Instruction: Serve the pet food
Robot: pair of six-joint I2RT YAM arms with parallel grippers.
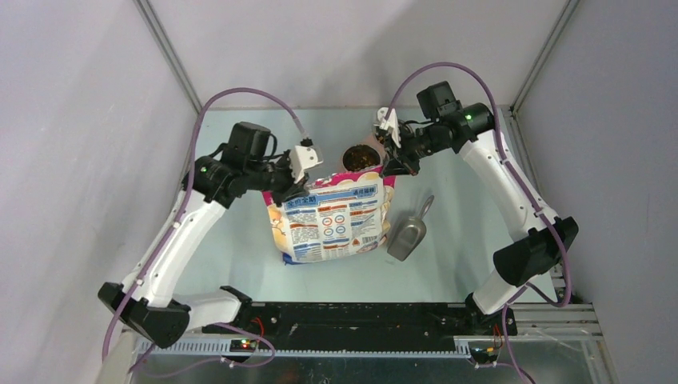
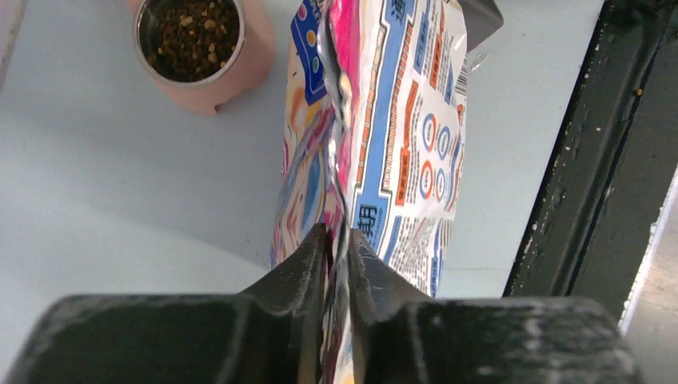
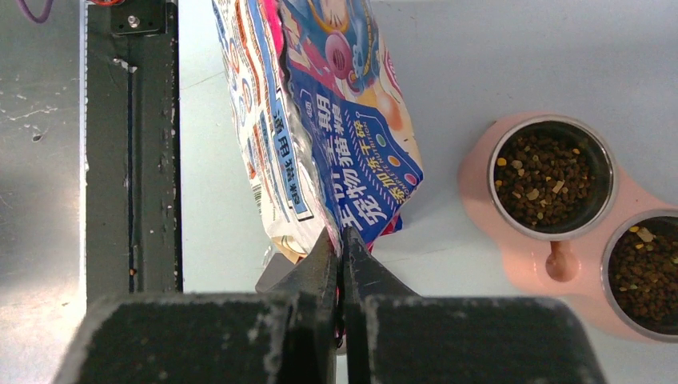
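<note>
Grey metal scoop point(image 1: 406, 238) is laid on the worktop point(image 1: 464, 232) just beside the printed bag point(image 1: 332, 220). The bag's top edge is pinched by the left claw point(image 2: 337, 236), barely parted, and the right claw point(image 3: 342, 236), fully closed. Beyond, pet food point(image 3: 552, 178) is held in pink bowls point(image 3: 478, 176).

The pet food point(image 3: 552, 176) is seen as small dark-brown kibble pieces, with a few tan and yellow ones, heaped loosely in two round steel bowls point(image 3: 610, 172) set in a pink stand point(image 3: 476, 180). It is found ahead of the right fingers point(image 3: 320, 264), well apart, and ahead and right of the left fingers point(image 2: 308, 256).
</note>
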